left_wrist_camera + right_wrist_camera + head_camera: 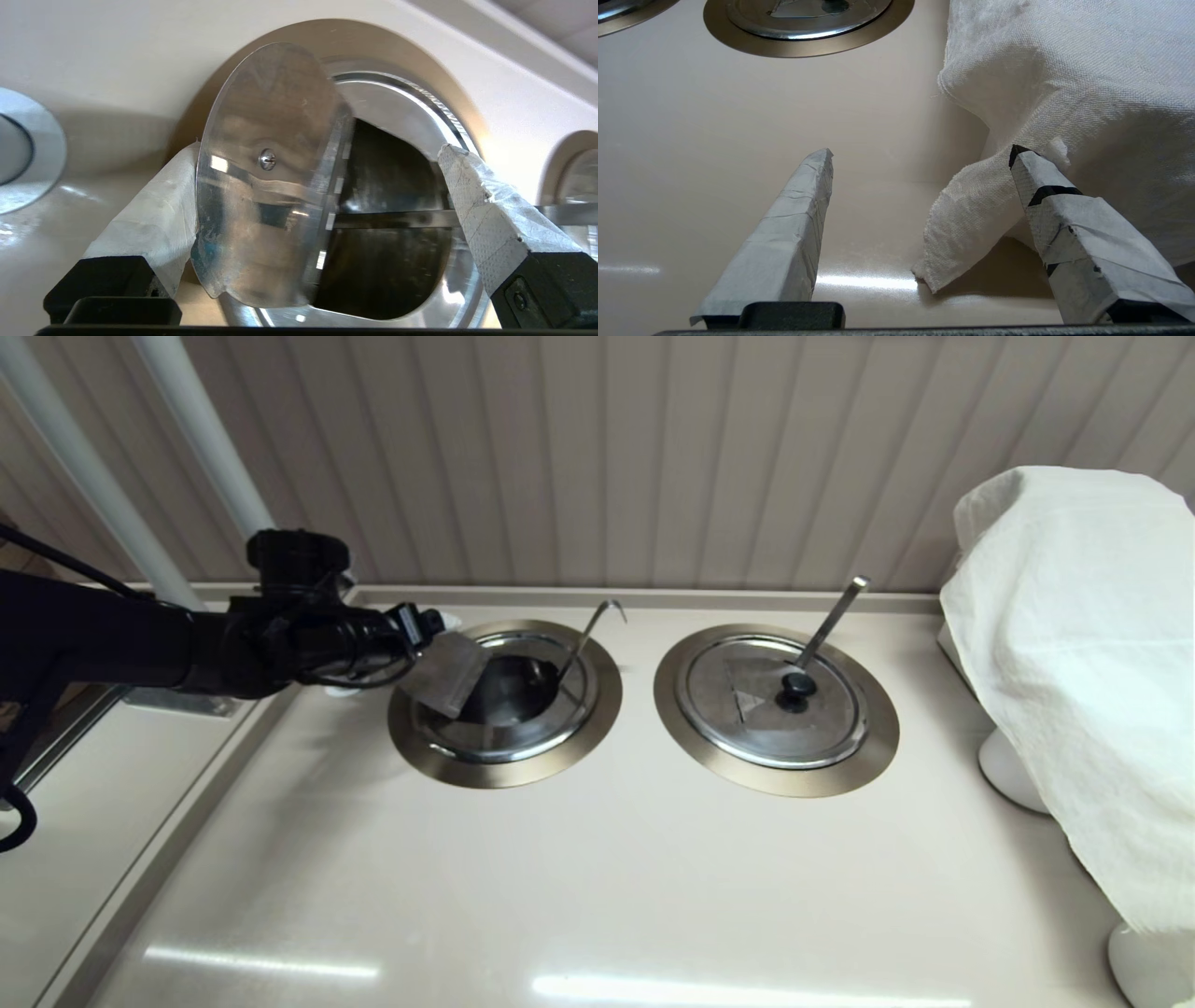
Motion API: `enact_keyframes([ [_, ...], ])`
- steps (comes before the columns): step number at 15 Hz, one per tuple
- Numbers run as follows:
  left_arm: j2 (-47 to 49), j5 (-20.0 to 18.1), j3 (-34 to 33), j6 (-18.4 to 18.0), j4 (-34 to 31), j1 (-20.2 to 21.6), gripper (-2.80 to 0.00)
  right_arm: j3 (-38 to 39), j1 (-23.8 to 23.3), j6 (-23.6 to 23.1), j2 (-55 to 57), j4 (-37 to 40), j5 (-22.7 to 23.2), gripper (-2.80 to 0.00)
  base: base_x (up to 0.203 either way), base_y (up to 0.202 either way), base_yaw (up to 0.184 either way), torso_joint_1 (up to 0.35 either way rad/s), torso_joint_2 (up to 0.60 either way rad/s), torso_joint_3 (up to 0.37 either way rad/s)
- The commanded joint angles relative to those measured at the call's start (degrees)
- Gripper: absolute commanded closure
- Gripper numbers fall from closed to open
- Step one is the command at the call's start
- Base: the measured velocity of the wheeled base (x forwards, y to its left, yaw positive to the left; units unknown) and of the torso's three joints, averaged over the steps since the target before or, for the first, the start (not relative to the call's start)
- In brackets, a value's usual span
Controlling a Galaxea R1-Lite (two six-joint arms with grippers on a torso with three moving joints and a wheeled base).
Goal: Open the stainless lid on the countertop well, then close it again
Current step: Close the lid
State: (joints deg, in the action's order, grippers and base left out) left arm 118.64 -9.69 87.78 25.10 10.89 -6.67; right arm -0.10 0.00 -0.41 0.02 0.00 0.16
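Note:
The stainless lid [448,672] stands tilted up on edge over the left side of the countertop well [504,775]. The dark pot inside is exposed. In the left wrist view the lid [266,186] shows its shiny underside with a centre screw; its black knob is hidden behind it. My left gripper [317,147] is open wide around the lid, and one taped finger [154,219] touches the lid's hidden top face. The other finger [486,219] stands clear over the well. The thin hook-tipped ladle handle [588,635] leans out of the pot. My right gripper [920,150] hovers open above the bare counter.
The twin lid [770,695] lies closed in its ring on the right, with the flat-tipped ladle handle [831,616] sticking up. A white cloth [1083,663] drapes over things at the right edge, and its corner [971,224] hangs between the right fingers. White posts [201,439] rise at back left.

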Motion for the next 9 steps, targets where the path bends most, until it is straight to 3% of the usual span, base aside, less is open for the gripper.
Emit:
enact_keyframes([
  [1, -2.5, -0.2, -0.8, 0.7, 0.0, -1.6, -2.8, 0.0, 0.0, 0.0, 0.0, 0.0, 0.0, -2.8, 0.0, 0.0, 0.0, 0.0, 0.0, 0.0],
  [9, -4.6, -0.2, -2.5, 0.7, -0.1, -9.5, -2.8, 0.0, 0.0, 0.0, 0.0, 0.0, 0.0, -2.8, 0.0, 0.0, 0.0, 0.0, 0.0, 0.0],
])
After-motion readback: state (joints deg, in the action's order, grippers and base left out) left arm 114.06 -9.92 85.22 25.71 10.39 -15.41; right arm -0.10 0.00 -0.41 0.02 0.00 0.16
